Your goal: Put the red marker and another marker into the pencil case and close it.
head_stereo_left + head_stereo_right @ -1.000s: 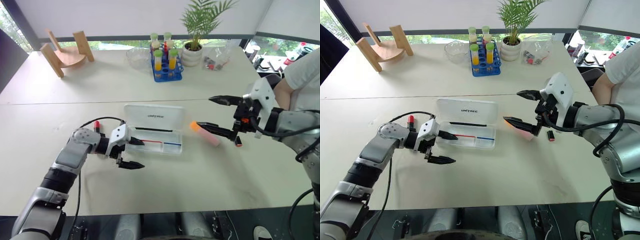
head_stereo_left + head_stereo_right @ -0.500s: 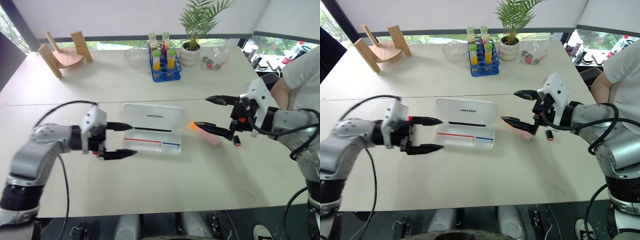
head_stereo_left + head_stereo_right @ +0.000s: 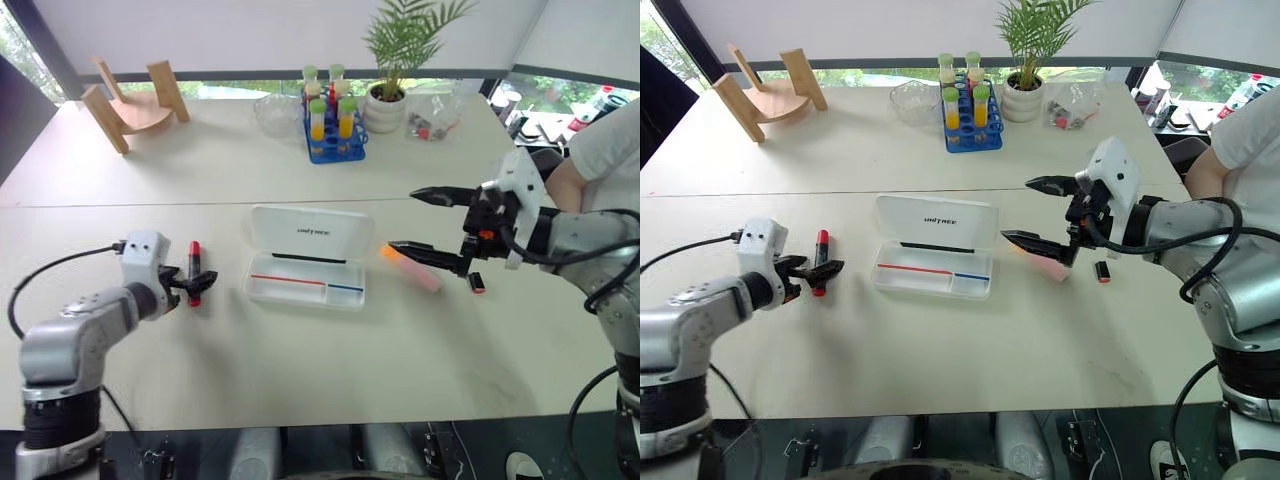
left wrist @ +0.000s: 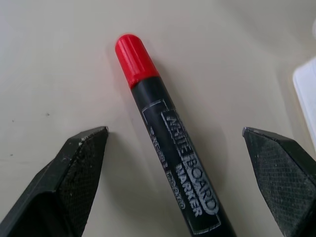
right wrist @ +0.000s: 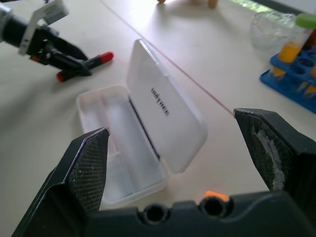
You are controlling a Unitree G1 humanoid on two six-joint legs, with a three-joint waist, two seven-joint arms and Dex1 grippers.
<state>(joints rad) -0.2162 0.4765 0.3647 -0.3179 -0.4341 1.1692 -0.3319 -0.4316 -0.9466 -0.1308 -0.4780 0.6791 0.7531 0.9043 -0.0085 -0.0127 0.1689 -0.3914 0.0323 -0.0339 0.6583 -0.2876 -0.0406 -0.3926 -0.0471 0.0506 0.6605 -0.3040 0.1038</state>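
The red marker (image 4: 163, 148) lies on the table left of the pencil case (image 3: 310, 230). My left gripper (image 3: 197, 283) is open, and the marker's black body runs between its fingers (image 4: 74, 173) without touching them. The white case lies open, its lid back, and its tray (image 3: 262, 290) is empty. The pink marker with the orange cap (image 3: 412, 268) lies on the table right of the case. My right gripper (image 3: 404, 220) hovers open above that marker, empty, and looks over the case (image 5: 163, 113) toward the red marker (image 5: 100, 58).
A small black-and-red stub (image 3: 477, 284) lies right of the pink marker. At the back stand a blue tube rack (image 3: 333, 128), a glass bowl (image 3: 273, 112), a potted plant (image 3: 386, 100), a wooden stand (image 3: 130, 105) and a clear bag (image 3: 432, 120). A person (image 3: 605, 130) sits at the right.
My left arm swung left, away from the front of the case, turned its wrist and moved over the red marker. The right gripper stayed in place.
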